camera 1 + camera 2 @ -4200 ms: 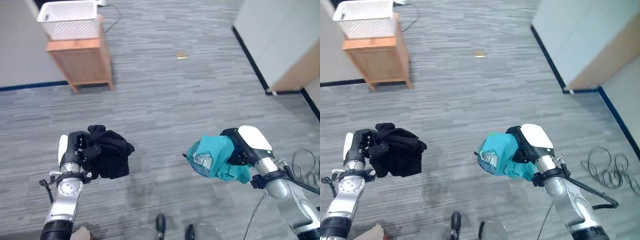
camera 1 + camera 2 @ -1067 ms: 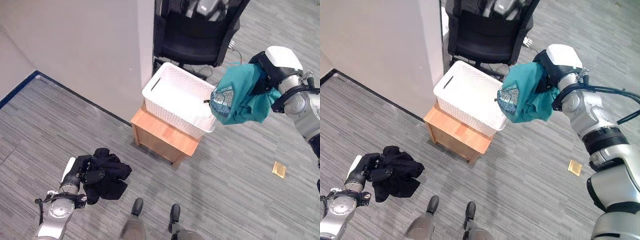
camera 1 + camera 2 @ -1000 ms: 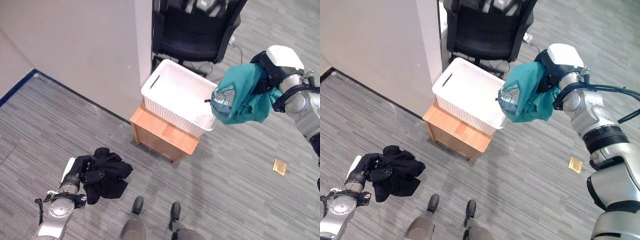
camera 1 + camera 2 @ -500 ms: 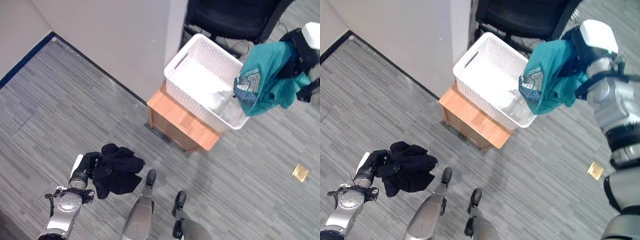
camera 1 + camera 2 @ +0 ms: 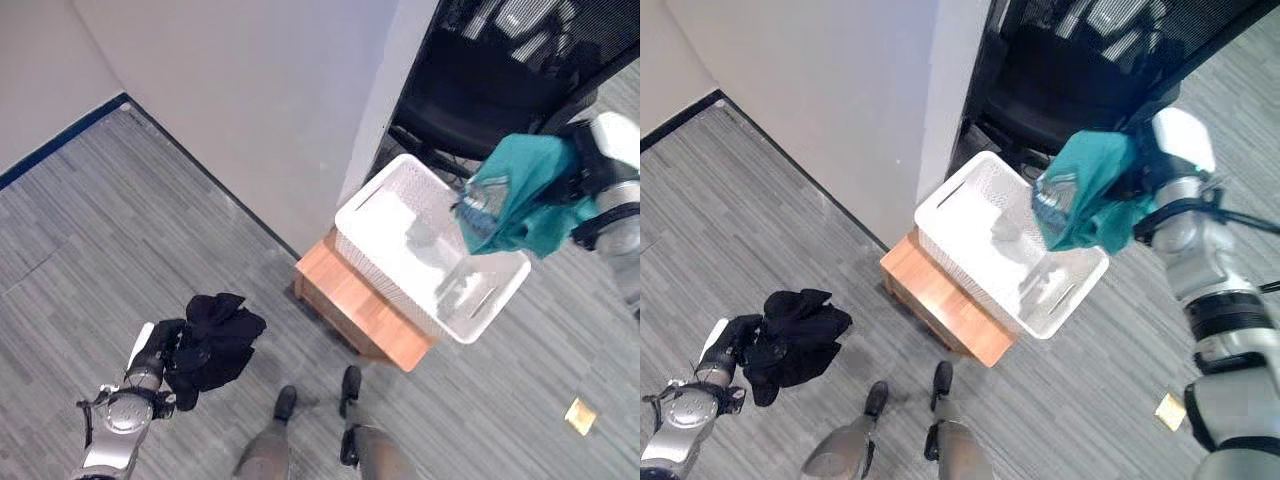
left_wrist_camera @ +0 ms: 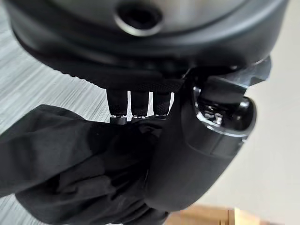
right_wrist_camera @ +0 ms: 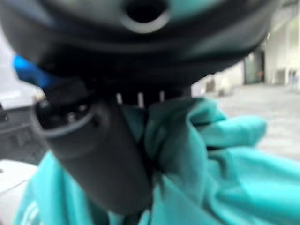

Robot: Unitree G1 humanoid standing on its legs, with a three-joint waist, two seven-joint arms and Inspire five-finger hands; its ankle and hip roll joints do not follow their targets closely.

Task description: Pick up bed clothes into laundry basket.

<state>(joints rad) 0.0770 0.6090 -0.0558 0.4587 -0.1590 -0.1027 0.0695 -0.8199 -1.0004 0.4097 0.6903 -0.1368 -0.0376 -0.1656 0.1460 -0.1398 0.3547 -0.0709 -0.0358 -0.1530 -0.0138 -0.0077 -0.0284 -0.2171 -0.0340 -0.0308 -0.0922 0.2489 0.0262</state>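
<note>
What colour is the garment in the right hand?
Teal garment, clearest in the right eye view, held above the basket.

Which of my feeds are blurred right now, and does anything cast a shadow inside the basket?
Right wrist view: soft, the teal cloth and right hand smeared. Left wrist view: sharp on the black cloth. Left eye view: the teal cloth throws grey shadows inside the white laundry basket.

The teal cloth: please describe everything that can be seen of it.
The teal cloth is a soft, crumpled fabric with a pale printed patch on the side facing the basket. It hangs bunched from the right hand, whose thumb and fingers are curled round its folds. It is held in the air over the far corner of the white basket, and whether it touches the rim cannot be told.
</note>
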